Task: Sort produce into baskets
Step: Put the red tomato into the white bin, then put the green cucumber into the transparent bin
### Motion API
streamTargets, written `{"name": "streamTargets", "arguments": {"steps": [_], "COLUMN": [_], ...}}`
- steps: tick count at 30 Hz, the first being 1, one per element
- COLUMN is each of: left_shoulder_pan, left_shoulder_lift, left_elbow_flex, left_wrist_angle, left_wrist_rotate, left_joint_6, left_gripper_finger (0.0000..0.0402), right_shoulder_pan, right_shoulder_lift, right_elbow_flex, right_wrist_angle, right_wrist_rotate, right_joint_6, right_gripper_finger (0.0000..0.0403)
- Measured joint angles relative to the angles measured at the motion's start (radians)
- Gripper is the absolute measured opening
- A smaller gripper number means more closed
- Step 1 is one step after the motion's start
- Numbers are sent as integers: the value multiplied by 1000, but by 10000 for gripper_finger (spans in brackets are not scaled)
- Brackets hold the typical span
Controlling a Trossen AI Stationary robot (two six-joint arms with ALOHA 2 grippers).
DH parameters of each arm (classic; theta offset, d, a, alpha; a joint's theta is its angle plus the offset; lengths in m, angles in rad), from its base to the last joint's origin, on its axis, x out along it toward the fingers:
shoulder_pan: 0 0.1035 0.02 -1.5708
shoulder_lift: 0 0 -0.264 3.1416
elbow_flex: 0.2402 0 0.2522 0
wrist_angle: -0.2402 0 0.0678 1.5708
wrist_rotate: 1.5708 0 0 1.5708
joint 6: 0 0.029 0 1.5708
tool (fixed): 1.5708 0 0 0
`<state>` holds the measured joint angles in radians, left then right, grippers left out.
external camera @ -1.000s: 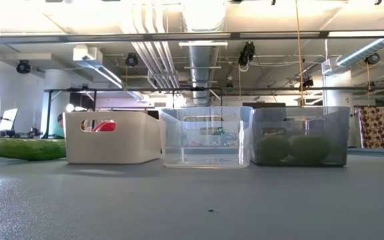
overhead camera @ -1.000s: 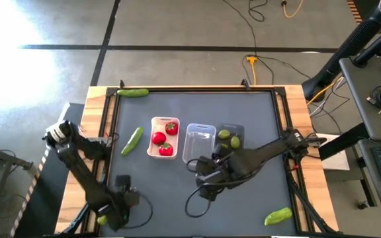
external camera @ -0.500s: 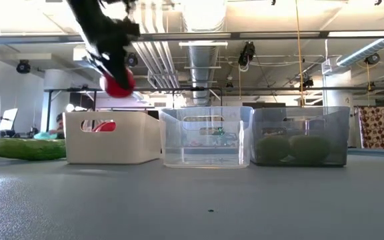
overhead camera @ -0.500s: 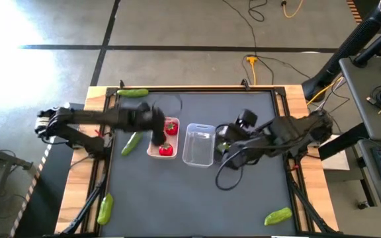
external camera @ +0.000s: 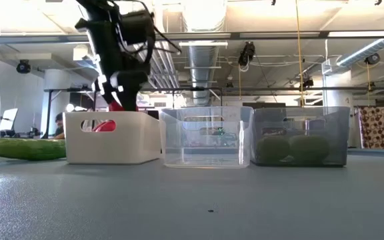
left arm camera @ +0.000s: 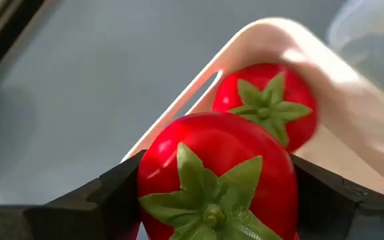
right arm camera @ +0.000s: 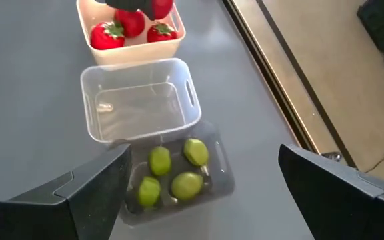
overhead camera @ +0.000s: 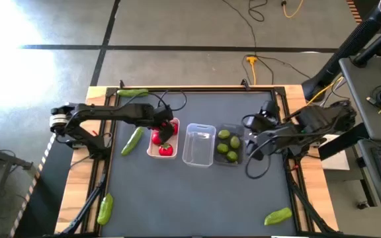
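Half a second before, the left pincer (left arm camera: 212, 193) had carried a tomato (left arm camera: 215, 177) high over the white basket (overhead camera: 152, 151); at this moment it had come down over that basket's 12 o'clock end, and in the low view the red fruit sat just above the rim. The left wrist view showed both dark fingers clenched on the tomato, so it had not been let go. At least two other tomatoes lay in the basket below it.

The right pincer (right arm camera: 199, 193) had drawn back toward 3 o'clock, away from the dark grey basket (overhead camera: 238, 157), and its fingers stood spread apart with nothing between them. Four limes (overhead camera: 227, 145) now lay in that basket, where a second earlier only two showed, so a lime drop appeared just finished.

The clear basket (overhead camera: 199, 145) between the two held no produce. Cucumbers remained loose: one (overhead camera: 132, 141) on the desk (overhead camera: 197, 192) at 9 o'clock of the white basket, one (overhead camera: 132, 93) at the far left edge, one (overhead camera: 104, 207) at the near left on the frame, one (overhead camera: 278, 215) at the near right. Judging by this, tomatoes and limes were nearly sorted and the cucumbers were the work left.
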<state>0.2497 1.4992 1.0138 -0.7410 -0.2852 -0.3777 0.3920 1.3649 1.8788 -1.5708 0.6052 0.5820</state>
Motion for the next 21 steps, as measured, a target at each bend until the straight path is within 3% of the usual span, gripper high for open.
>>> {"name": "streamTargets", "arguments": {"steps": [4, 10, 17, 21], "left_shoulder_pan": [3, 3, -28, -40], "left_shoulder_lift": [53, 91, 56, -21], "left_elbow_flex": [2, 74, 267, 268], "left_wrist_angle": [-2, -87, -349, -489], "left_wrist_rotate": [-19, -19, -22, -34], "left_joint_6": [-40, -115, -103, -140], "left_gripper_finger": [289, 341, 359, 351], "right_shoulder_pan": [0, 0, 0, 0], "right_shoulder_lift": [-89, -191, -240, -237], "right_elbow_flex": [-96, -277, -449, -498], "right_wrist_angle": [20, 185, 339, 417], "right_wrist_rotate": [11, 44, 32, 13], "right_joint_6": [9, -41, -37, -31], "right_gripper_finger": [368, 368, 368, 368]}}
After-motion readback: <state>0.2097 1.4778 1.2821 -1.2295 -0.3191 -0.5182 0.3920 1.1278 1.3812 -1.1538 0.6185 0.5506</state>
